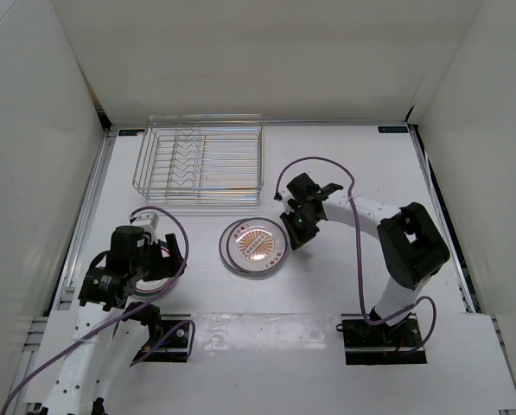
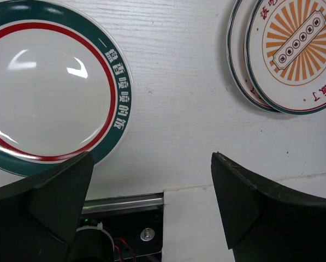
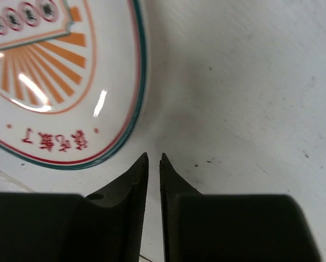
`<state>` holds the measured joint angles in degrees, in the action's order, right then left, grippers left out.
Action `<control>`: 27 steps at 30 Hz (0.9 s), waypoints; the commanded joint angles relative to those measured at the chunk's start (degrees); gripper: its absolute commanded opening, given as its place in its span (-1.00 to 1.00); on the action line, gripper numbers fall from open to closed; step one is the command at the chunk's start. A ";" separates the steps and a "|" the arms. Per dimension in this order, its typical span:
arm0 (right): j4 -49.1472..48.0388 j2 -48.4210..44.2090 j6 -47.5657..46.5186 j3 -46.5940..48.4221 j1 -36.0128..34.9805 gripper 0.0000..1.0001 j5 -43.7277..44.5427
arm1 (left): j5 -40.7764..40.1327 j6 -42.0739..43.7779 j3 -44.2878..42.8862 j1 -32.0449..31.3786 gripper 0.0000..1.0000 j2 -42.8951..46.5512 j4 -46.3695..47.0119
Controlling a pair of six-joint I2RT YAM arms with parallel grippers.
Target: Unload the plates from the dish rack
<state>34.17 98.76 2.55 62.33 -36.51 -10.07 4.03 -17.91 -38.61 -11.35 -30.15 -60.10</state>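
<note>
White table point(image 1: 353, 173): dish rack point(image 1: 199, 162) lengthwise left-right; plates point(image 1: 254, 245) flat; left fingers point(image 2: 42, 202) apart, right fingers point(image 3: 131, 188) closed.

White tabletop point(image 1: 370, 164) inside plain white walls point(image 1: 258, 52), metal rails point(image 1: 93, 199) along its side edges.

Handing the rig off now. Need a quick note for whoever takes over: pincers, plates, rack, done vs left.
Left pincer: open, empty, hovering beside the plain plate.
Right pincer: shut, empty, just off the rim of the sunburst plates.
Dish rack: far side of the table, no plate visible in it.
Plates: two sunburst plates stacked in the middle; plain plate flat by the left arm.
Done: all three plates appear to be out of the rack.
Left: probably nothing but pulling the arms back.
</note>
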 commanded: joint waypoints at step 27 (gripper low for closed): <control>-1.84 -20.17 2.73 2.90 0.13 0.81 30.93 | -5.86 3.33 6.70 0.28 1.00 5.10 8.95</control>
<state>33.17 83.96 3.22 66.54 -36.71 6.04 2.72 -15.90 -32.99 -11.35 -26.11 -53.91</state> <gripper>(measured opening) 0.904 0.991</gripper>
